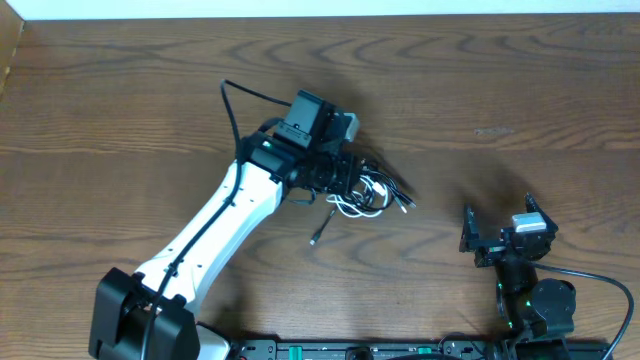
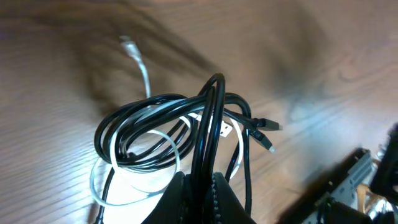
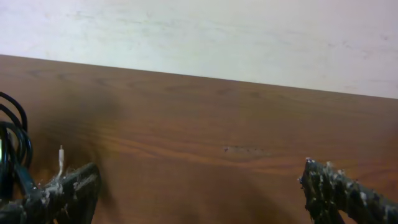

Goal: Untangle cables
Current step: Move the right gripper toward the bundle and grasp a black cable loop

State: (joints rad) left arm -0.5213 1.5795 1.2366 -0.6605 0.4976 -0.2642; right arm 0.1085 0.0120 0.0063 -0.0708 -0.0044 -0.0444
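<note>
A tangle of thin cables (image 1: 368,193), black ones and one white, hangs above the brown table from my left gripper (image 1: 345,178). In the left wrist view the left gripper (image 2: 202,186) is shut on black cable strands (image 2: 208,124) and the bundle of black loops (image 2: 149,134) and a white loop (image 2: 99,186) hangs from them. A white plug end (image 2: 127,45) trails off. A black plug (image 1: 318,235) hangs below the tangle. My right gripper (image 1: 497,235) is open and empty at the lower right; its fingers (image 3: 199,186) stand wide apart.
The wooden table (image 1: 500,110) ends at a pale wall (image 3: 199,31) along the far edge. A thicker black arm cord (image 1: 232,100) loops off the left wrist. The right arm base (image 1: 545,305) sits at the near edge.
</note>
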